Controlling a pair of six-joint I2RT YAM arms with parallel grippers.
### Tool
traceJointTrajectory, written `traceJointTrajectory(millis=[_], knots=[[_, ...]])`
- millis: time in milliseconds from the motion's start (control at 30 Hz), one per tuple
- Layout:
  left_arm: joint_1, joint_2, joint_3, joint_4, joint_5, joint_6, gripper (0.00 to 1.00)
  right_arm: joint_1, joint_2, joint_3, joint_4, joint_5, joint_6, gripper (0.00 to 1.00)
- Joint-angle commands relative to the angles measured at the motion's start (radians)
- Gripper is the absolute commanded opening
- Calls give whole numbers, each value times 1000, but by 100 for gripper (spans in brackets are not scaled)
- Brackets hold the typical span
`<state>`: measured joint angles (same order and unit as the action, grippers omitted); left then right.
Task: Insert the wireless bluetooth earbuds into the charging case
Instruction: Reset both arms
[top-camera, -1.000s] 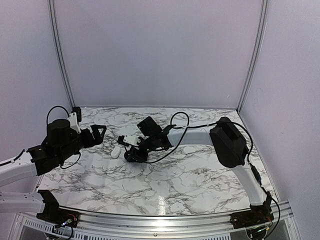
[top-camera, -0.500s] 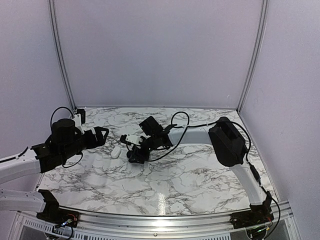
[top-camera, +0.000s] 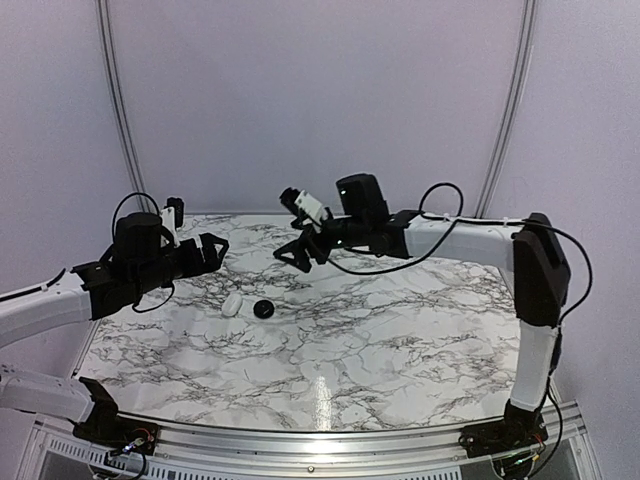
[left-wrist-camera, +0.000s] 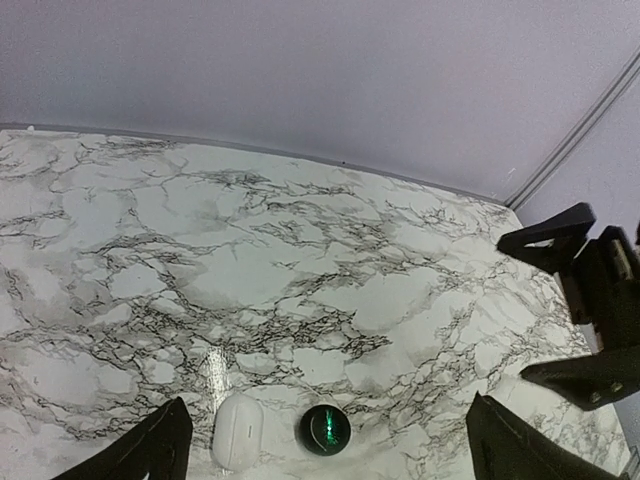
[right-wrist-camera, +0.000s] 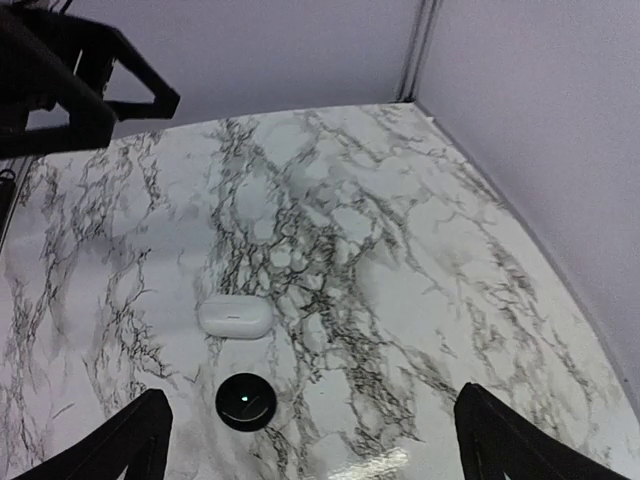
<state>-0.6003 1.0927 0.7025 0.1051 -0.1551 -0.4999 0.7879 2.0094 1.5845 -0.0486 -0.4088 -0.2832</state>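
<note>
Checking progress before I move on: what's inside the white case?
The white case lies closed on the marble table beside the round black case; its inside is hidden.

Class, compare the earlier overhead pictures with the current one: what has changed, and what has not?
The right gripper opened, apparently releasing the black round case, and rose away from it. The left gripper edged forward, staying open. Both that case and the white case lie where they were.

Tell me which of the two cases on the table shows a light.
The round black case, with a green glow on its top; the white oblong case beside it shows none.
</note>
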Motion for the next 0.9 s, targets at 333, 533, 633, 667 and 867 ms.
traceJointTrajectory(millis=[333,533,633,667,867], knots=[[111,220,182,-87,89,91,99,-197,-631,-573,306,454,370,99],[111,225,11,138,211,68,99,-208,-747,-783,289,668,441,99],[109,236,-33,155,218,78,99,-210,-758,-866,314,668,486,99],[109,232,-50,164,218,78,99,-210,-756,-896,335,663,504,99],[108,156,-185,271,213,71,99,-210,-708,-1004,455,606,547,98]])
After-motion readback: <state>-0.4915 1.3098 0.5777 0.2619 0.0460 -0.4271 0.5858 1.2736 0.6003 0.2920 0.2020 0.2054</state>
